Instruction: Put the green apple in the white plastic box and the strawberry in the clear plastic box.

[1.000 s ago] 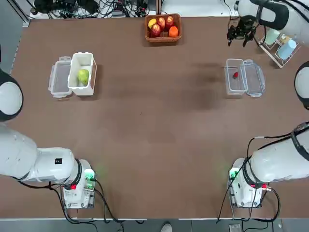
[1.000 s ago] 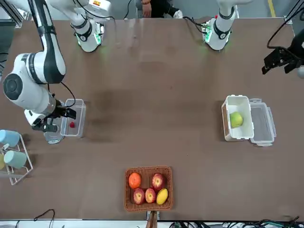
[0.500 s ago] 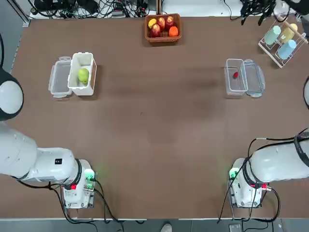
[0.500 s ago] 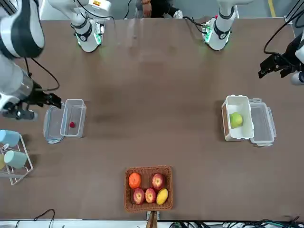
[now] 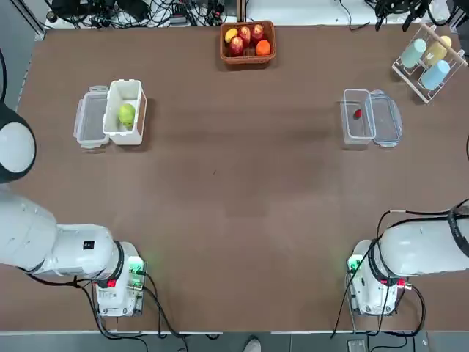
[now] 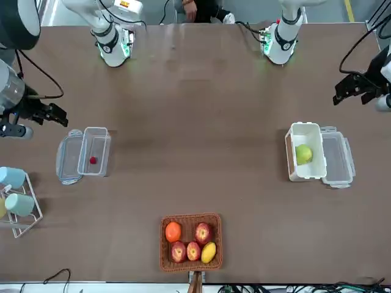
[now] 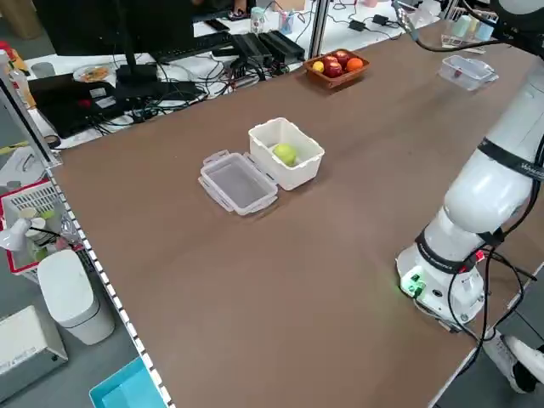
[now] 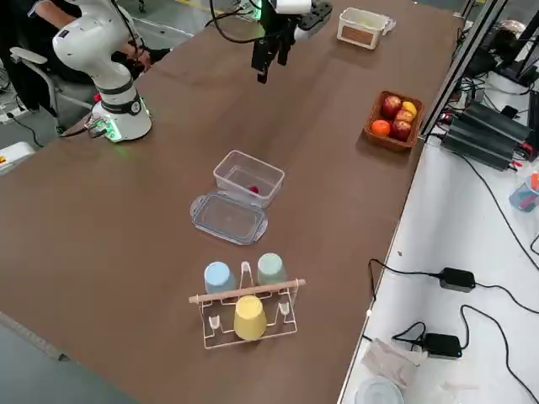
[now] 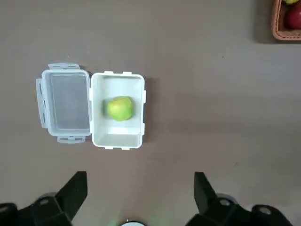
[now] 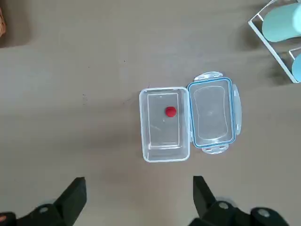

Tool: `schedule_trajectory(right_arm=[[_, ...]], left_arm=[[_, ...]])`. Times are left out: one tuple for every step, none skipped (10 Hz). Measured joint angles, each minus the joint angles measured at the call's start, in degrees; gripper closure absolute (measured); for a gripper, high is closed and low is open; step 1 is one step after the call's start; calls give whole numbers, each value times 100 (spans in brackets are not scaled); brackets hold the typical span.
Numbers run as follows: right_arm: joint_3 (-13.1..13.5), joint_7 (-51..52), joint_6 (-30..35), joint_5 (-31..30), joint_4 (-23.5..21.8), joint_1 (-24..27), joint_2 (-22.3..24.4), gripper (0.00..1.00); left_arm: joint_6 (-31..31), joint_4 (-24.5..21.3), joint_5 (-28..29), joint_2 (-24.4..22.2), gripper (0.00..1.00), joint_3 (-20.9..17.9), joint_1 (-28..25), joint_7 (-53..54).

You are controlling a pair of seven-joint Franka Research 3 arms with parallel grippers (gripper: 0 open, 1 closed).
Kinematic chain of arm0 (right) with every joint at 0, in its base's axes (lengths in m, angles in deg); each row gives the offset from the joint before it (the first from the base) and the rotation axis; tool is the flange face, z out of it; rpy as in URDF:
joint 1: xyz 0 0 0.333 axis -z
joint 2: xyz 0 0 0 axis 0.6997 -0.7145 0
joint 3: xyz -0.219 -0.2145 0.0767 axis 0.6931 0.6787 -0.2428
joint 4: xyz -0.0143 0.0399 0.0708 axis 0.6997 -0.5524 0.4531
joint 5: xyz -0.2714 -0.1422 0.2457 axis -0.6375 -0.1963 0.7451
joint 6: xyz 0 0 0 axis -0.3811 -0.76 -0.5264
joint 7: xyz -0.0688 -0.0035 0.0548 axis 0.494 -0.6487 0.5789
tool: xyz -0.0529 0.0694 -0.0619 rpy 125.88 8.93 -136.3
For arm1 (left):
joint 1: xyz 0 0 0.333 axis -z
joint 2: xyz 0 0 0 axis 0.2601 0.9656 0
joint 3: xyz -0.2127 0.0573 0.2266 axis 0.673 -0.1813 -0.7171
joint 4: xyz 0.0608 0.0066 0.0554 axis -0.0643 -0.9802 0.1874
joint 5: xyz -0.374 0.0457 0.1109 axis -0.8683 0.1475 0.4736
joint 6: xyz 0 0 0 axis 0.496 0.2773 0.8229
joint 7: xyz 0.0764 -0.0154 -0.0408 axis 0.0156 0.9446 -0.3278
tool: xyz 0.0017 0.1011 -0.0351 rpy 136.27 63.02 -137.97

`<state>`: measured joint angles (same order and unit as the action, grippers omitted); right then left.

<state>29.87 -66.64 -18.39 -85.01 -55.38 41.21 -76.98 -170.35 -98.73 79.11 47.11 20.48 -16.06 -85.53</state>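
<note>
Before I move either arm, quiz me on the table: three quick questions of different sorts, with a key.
1. True or false: the green apple lies inside the white plastic box.
2. Multiple choice: what lies in the clear plastic box? A) the strawberry; B) an orange; C) a yellow cup.
3. Fill in the blank: the left gripper and right gripper both hang above the table with their fingers ____.

Key: 1 true; 2 A; 3 open.
</note>
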Motion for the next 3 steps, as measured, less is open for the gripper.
schedule_trajectory(right_arm=[[-12,0,-3,0,15,0,9,0],[-29,0,-3,0,43,0,31,0],[-36,0,2,0,50,0,60,0]], left_arm=[[-22,1,0,-1,0,1,1,0],[-37,1,0,-1,0,6,5,0],[-44,0,0,-1,0,13,10,0]])
